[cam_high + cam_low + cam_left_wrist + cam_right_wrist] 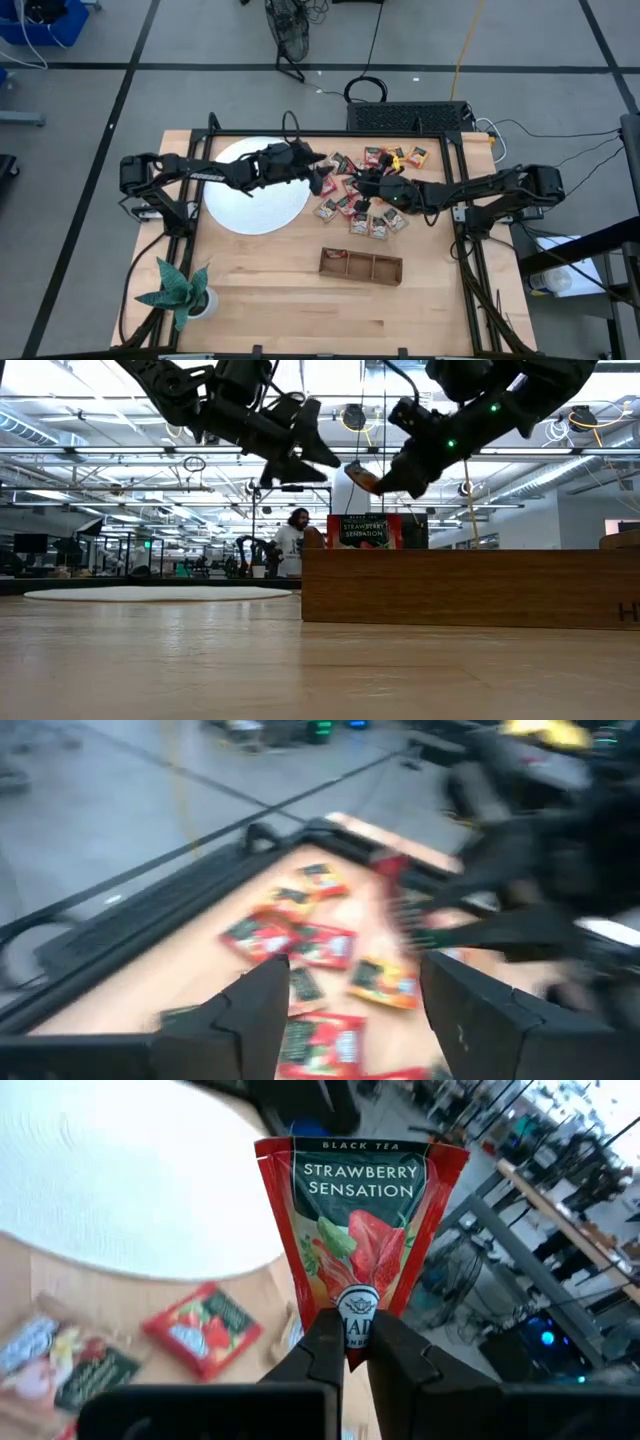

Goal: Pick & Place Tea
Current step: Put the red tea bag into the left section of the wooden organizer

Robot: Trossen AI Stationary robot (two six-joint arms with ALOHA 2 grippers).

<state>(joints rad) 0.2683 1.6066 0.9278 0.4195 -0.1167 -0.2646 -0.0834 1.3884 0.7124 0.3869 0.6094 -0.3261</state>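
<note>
Right gripper (347, 1348) reached in from the right side, raised above the table (260, 290), fingers pressed together on the lower edge of a red tea sachet (362, 1220) standing upright above them, with the white disc (120, 1180) beyond it and the scattered sachets (372, 205) lying beneath and around. Left gripper (355, 1005) stretched over the disc's far edge toward the same pile, also lifted off the table, fingers (255, 1015) spread wide and holding nothing, sachets directly ahead. Wooden tray (361, 265) lay nearer the front edge, apart from both grippers.
</note>
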